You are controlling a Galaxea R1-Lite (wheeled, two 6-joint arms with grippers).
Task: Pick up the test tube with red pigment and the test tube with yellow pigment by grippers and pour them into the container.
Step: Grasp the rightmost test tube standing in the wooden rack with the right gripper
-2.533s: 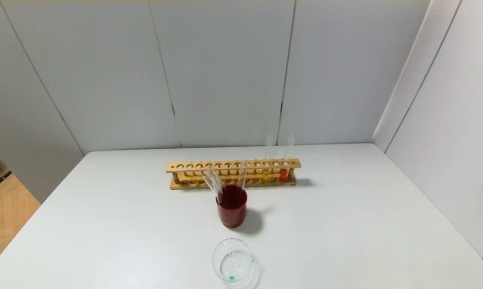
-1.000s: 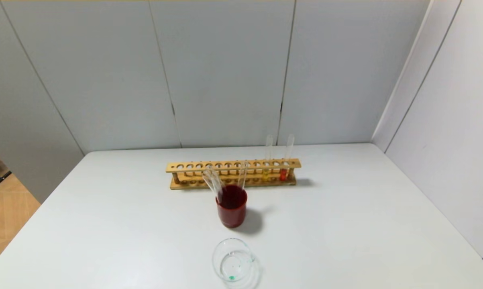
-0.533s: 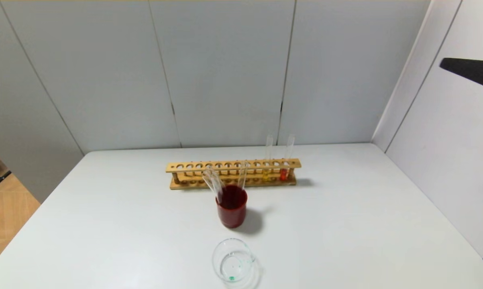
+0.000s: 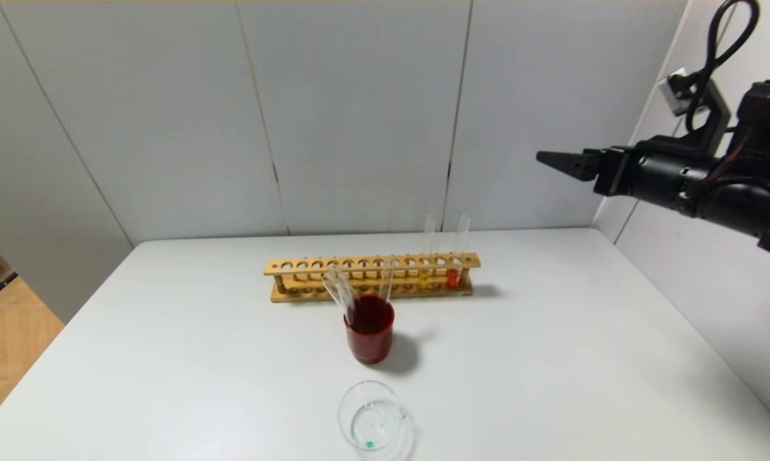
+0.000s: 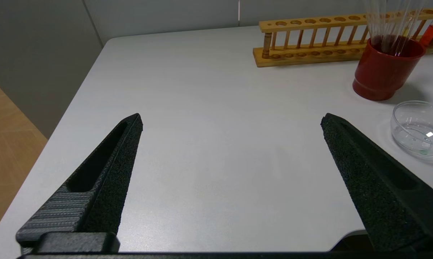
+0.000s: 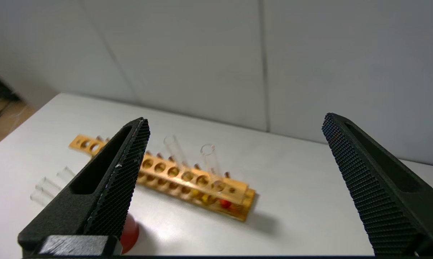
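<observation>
The left gripper hovers well above table height, short of the table's front left, jaws spread wide and empty. The container sits front centre; the test tube with yellow pigment and the test tube with red pigment stand in the wooden rack. High at right, the right gripper is parted and empty.

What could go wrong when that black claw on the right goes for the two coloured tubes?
The red-pigment tube and yellow-pigment tube stand close together in the wooden rack, so the open right gripper, high above the table, might knock one while taking the other. The red cup, holding empty tubes, stands between rack and glass container; a carried tube could clip them.
</observation>
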